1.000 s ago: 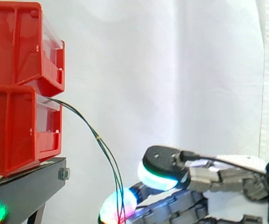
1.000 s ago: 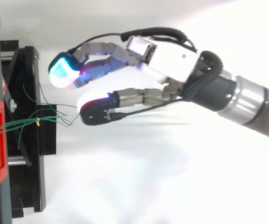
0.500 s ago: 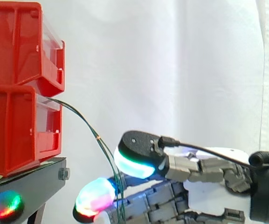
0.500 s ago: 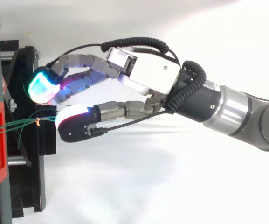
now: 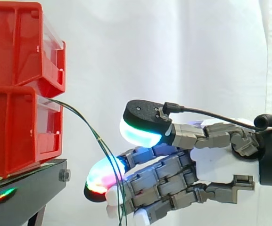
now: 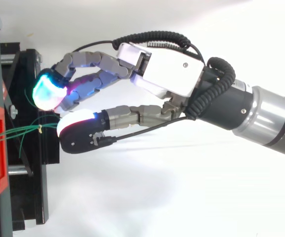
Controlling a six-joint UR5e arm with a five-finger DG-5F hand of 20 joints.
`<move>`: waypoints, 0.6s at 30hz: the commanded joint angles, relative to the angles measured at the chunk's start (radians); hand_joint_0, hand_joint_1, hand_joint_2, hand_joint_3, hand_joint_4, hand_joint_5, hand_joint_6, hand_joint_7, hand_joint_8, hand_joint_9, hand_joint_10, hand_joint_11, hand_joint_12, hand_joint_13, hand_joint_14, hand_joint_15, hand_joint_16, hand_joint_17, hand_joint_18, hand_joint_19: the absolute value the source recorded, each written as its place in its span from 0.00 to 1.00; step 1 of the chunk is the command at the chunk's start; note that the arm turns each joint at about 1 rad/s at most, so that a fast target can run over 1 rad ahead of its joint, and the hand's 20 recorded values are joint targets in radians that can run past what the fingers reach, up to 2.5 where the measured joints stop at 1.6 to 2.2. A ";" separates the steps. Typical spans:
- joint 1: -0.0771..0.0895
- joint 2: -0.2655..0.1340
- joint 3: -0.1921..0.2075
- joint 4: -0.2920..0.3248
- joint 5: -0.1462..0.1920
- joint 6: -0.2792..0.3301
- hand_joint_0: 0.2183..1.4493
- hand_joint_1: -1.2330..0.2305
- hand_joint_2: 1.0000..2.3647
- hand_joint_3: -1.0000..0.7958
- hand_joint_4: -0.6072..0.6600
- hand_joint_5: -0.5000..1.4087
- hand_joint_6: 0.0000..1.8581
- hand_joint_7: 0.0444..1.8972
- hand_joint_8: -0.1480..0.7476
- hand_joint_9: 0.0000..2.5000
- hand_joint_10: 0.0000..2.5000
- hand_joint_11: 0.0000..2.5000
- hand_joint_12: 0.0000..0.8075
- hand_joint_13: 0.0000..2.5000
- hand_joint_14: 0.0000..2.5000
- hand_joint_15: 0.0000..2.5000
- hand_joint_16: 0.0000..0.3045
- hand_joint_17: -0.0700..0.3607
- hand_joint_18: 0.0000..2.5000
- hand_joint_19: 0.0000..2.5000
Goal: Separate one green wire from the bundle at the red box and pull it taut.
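- Two red bins are stacked at the left of the side view, the upper bin [image 5: 18,44] on the lower bin [image 5: 13,132]. Each has a clear front panel.
- The bins rest on a black stand [image 5: 27,188] with a bolt [image 5: 64,175] in its end face. A white curtain [image 5: 173,56] hangs behind everything.
- The robot hand [image 5: 218,162] comes in from the right and lies level, with its pads pointing towards the bins.
- The robot hand is open. Its fingers [image 5: 103,176] are only gently bent, and the thumb [image 5: 138,134] is spread well above them with clear space between. Nothing is clamped.
- From above, the thumb pad and the glowing fingertips sit over the outer edge of the stand, just beside the wire ends.
- The green wires [image 5: 86,123] come out of the front of the lower bin as a thin, dark green bundle. They arc outwards and then droop.
- A small yellow tie [image 5: 97,137] binds the wires partway down the slope.
- Below the tie the strands run close together and pass in front of the glowing fingertips. I cannot tell whether they touch them.
- In the top view the bundle [image 6: 23,130] runs slack from the bin to the tie [image 6: 40,128]. Thin stray strands curl off over the stand.
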 commanded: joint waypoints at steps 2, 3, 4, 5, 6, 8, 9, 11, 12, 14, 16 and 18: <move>0.003 0.004 0.000 -0.025 0.000 -0.001 0.27 0.43 0.00 0.29 0.70 0.20 0.27 0.47 0.46 0.36 0.00 0.08 0.39 0.28 0.00 0.10 0.16 0.42 0.24 0.22; 0.007 0.006 0.000 -0.025 0.000 -0.001 0.27 0.43 0.00 0.29 0.70 0.20 0.27 0.47 0.46 0.36 0.00 0.08 0.39 0.28 0.00 0.10 0.16 0.42 0.24 0.21; 0.008 0.004 0.000 -0.027 0.000 -0.001 0.27 0.42 0.00 0.29 0.70 0.20 0.27 0.47 0.46 0.36 0.00 0.09 0.39 0.28 0.00 0.10 0.16 0.42 0.24 0.21; 0.010 0.006 0.000 -0.027 0.000 -0.001 0.27 0.42 0.00 0.29 0.70 0.20 0.27 0.47 0.46 0.36 0.00 0.09 0.39 0.28 0.00 0.09 0.16 0.42 0.24 0.22; 0.013 0.004 0.000 -0.027 0.001 -0.001 0.27 0.42 0.00 0.29 0.70 0.20 0.27 0.48 0.46 0.36 0.00 0.09 0.39 0.28 0.00 0.10 0.16 0.42 0.24 0.22; 0.014 0.004 0.000 -0.027 0.001 -0.001 0.27 0.42 0.00 0.29 0.70 0.20 0.27 0.47 0.46 0.36 0.00 0.08 0.39 0.28 0.00 0.09 0.16 0.42 0.24 0.22; 0.014 0.004 0.000 -0.027 0.001 -0.001 0.27 0.42 0.00 0.29 0.70 0.20 0.27 0.48 0.46 0.36 0.00 0.09 0.39 0.28 0.00 0.10 0.16 0.42 0.24 0.22; 0.022 0.007 0.000 -0.027 0.003 -0.003 0.27 0.41 0.00 0.29 0.70 0.20 0.27 0.48 0.46 0.36 0.00 0.09 0.38 0.28 0.00 0.10 0.16 0.42 0.24 0.22; 0.023 0.007 0.000 -0.027 0.004 -0.003 0.28 0.41 0.00 0.28 0.70 0.20 0.27 0.48 0.46 0.36 0.00 0.09 0.39 0.28 0.00 0.10 0.16 0.42 0.24 0.22; 0.031 0.007 0.002 -0.024 0.011 -0.006 0.28 0.39 0.00 0.28 0.70 0.20 0.27 0.48 0.45 0.36 0.00 0.09 0.38 0.29 0.00 0.10 0.16 0.42 0.24 0.22; 0.045 0.007 0.013 -0.022 0.031 -0.017 0.29 0.36 0.00 0.28 0.70 0.20 0.27 0.48 0.45 0.36 0.00 0.09 0.37 0.29 0.00 0.10 0.16 0.42 0.24 0.22; 0.053 0.007 0.022 -0.021 0.041 -0.026 0.30 0.35 0.00 0.28 0.70 0.20 0.27 0.48 0.44 0.36 0.00 0.09 0.37 0.29 0.00 0.10 0.16 0.41 0.25 0.22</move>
